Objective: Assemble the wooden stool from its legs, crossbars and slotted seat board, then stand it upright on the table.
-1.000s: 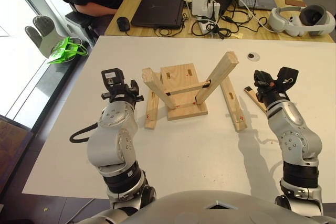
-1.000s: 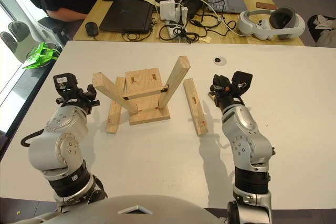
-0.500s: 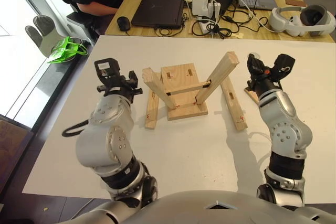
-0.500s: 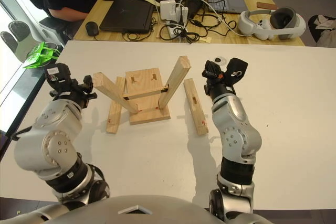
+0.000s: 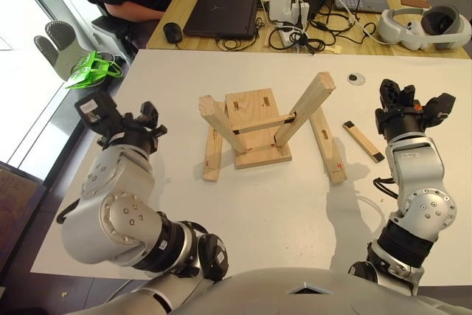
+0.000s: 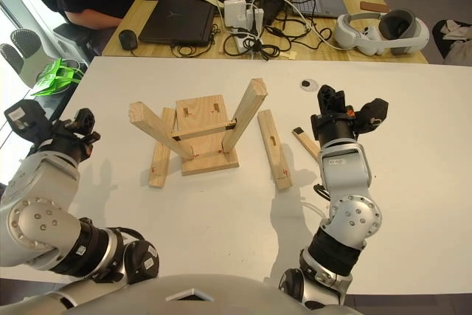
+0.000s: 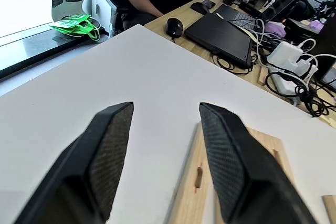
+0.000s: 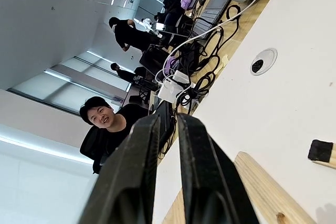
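Currently two splayed legs (image 5: 306, 108) stand in the upturned seat board (image 5: 258, 127), so a clumsy nudge could lever them out of their slots. Left gripper (image 7: 165, 111), spread and empty, hangs well left of the board; right gripper (image 8: 167, 119), nearly closed on nothing, well right.

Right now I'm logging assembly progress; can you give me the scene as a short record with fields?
seat board: flat on the table, legs' side up
fitted legs: two, slanting up from the board, joined by a crossbar
loose legs: two, flat on the table, one each side of the board
loose crossbar: flat on the table beside the right end effector
left end effector: open, empty, left of the parts
right end effector: shut, empty
status: half assembled, not yet upright
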